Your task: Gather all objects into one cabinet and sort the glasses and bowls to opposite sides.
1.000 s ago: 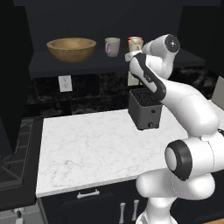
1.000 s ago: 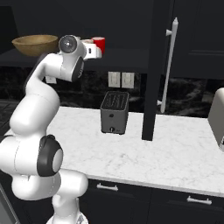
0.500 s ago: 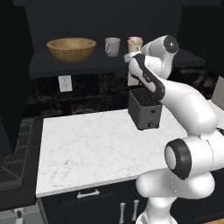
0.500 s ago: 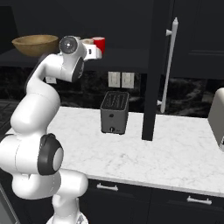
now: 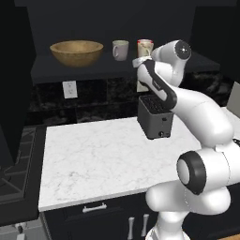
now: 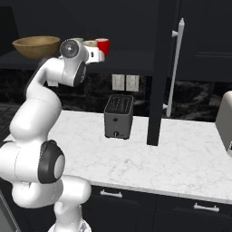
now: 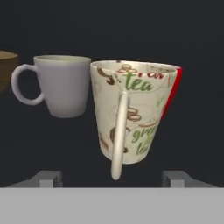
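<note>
On the shelf (image 5: 56, 71) of the open black wall cabinet stand a wide wooden bowl (image 5: 76, 51) at the left, a grey mug (image 5: 120, 49) (image 7: 65, 85) and a cream-tan cup (image 5: 145, 47) (image 7: 133, 113) printed with "tea", its handle towards the hand. A red mug (image 6: 102, 46) (image 7: 174, 92) stands right behind the cream cup. My gripper (image 7: 113, 178) is open just in front of the cream cup, its fingertips (image 7: 48, 177) spread wide on either side and apart from it. The bowl's edge (image 7: 5, 70) shows at the far left.
A black toaster (image 5: 155, 117) (image 6: 118, 116) stands on the white marble counter (image 5: 93, 159) under the shelf. A tall black cabinet with a long white bar handle (image 6: 176, 68) rises at the right. A stove (image 5: 14, 173) lies left of the counter, and a pale appliance (image 6: 225, 122) stands far right.
The gripper has opened and let go of the cream-tan cup, which stands on the shelf beside the grey mug. The arm has hardly moved.
</note>
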Robot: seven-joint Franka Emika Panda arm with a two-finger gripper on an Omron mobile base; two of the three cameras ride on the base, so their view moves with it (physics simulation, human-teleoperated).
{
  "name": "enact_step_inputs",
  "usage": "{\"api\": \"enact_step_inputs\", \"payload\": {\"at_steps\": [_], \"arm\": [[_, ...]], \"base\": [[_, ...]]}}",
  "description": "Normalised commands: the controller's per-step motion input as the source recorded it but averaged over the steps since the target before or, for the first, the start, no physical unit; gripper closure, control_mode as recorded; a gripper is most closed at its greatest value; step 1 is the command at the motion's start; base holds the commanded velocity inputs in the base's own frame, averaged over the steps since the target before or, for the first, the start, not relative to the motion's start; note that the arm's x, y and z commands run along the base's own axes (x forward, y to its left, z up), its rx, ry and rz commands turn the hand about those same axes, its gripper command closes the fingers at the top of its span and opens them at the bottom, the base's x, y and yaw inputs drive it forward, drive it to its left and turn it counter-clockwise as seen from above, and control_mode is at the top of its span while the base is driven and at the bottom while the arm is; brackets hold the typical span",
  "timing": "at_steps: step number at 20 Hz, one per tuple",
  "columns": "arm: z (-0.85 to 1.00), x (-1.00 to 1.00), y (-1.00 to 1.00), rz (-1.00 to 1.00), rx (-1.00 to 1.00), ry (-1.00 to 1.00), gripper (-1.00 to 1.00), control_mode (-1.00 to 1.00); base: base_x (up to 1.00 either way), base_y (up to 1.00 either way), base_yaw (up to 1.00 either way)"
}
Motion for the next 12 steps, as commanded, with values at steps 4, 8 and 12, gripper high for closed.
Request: {"api": "enact_step_inputs", "payload": {"at_steps": [4, 8, 12], "arm": [[0.0, -0.45, -0.09, -0.01, 0.0, -0.04, -1.0, -1.0], [0.06, -0.78, -0.19, -0.05, 0.0, -0.07, -1.0, -1.0], [0.0, -1.0, -0.26, -0.06, 0.0, -0.05, -1.0, -1.0]], "base": [[0.0, 0.0, 0.0], [0.0, 0.0, 0.0], [0.0, 0.0, 0.0]]}}
